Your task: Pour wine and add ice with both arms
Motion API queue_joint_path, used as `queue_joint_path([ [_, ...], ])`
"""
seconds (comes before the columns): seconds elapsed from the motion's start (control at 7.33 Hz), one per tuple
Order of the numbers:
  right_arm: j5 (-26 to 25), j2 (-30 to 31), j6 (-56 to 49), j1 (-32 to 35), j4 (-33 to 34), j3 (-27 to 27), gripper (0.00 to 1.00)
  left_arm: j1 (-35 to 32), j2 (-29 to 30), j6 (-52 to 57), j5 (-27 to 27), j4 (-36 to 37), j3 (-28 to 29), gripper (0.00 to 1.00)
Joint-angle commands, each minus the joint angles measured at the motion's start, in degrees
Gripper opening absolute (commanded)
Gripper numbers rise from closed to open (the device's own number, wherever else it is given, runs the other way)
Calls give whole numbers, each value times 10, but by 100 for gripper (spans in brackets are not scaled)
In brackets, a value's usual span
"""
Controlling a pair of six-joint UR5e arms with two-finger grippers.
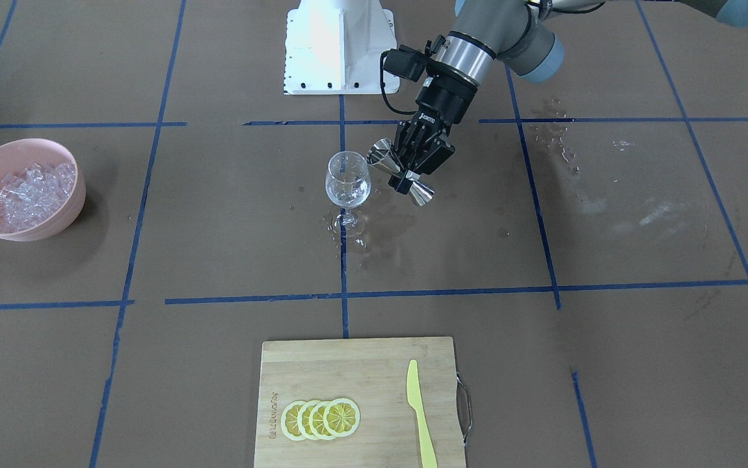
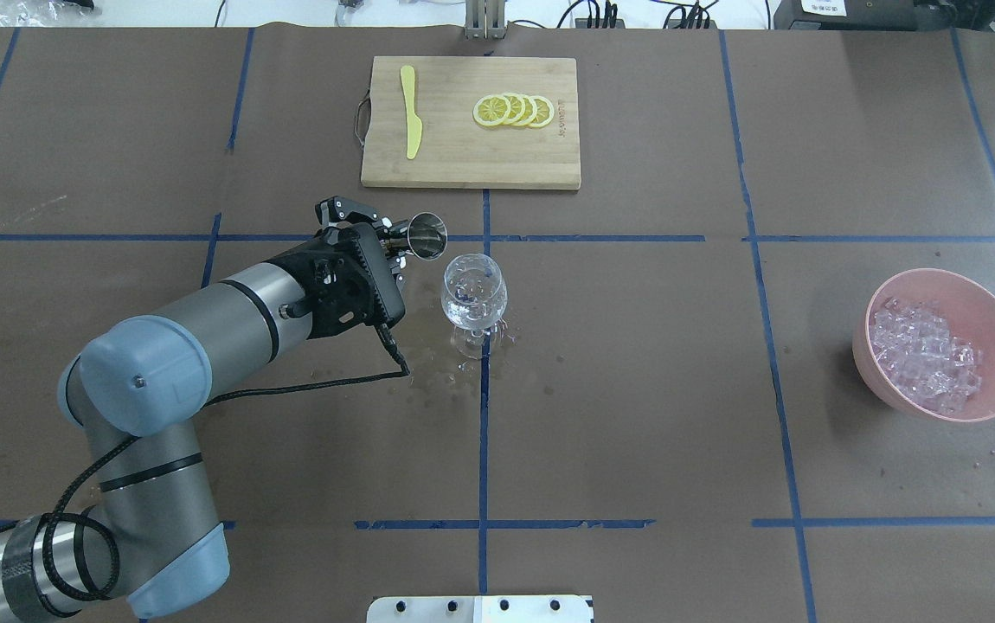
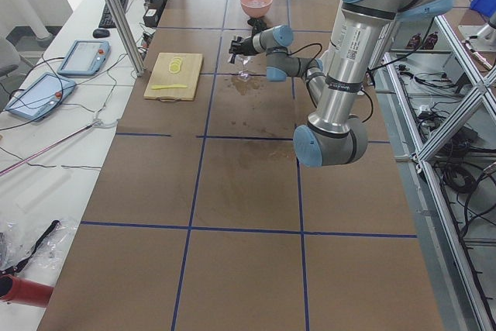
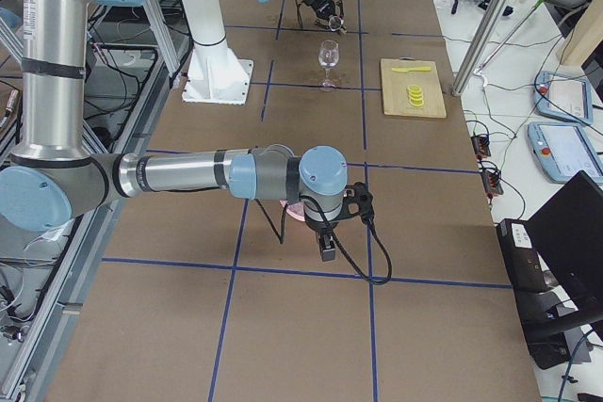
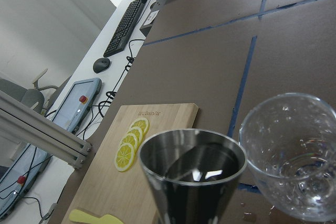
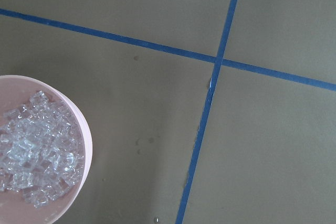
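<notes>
I took this for the pouring step, just before the pour itself. Reading the clock off the overhead view with the wine glass at the centre, the left pincer sat at about 10 o'clock. It was clenched on the waist of a steel jigger, which was tipped with its open mouth toward the glass. In the left wrist view that mouth was just beside the glass rim, not over it. I could not tell whether any liquid was in the jigger. A little liquid seemed to lie as a thin clear pool low in the bowl of the glass, with droplets on the wall. Wet patches marked the worktop around the foot. The ice was heaped in a pink bowl at 3 to 4 o'clock, well apart from the glass. The right pincer hung by that bowl, but it showed only in the side view, so I could not tell whether it was released or clenched. Lemon slices and a yellow knife lay on the cutting board at 12 o'clock. Next, I judged, the jigger needed moving over the rim and tipping further without knocking the glass. Then the right arm would have to pinch a cube and carry it over to the glass.
</notes>
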State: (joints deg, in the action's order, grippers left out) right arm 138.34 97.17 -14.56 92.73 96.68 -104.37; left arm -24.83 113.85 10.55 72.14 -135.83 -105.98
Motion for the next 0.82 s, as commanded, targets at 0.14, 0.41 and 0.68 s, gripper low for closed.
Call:
queue_joint_path([
  [0.14,0,3,-2,0,1,4,100,2,6,18,-2,1,7,0],
  [0.41,0,3,-1,0,0,2,100,2,11,70,-2,6,3,0],
  [0.68,0,3,-1,3,0,0,100,4,18,104,-23,7,5,0],
])
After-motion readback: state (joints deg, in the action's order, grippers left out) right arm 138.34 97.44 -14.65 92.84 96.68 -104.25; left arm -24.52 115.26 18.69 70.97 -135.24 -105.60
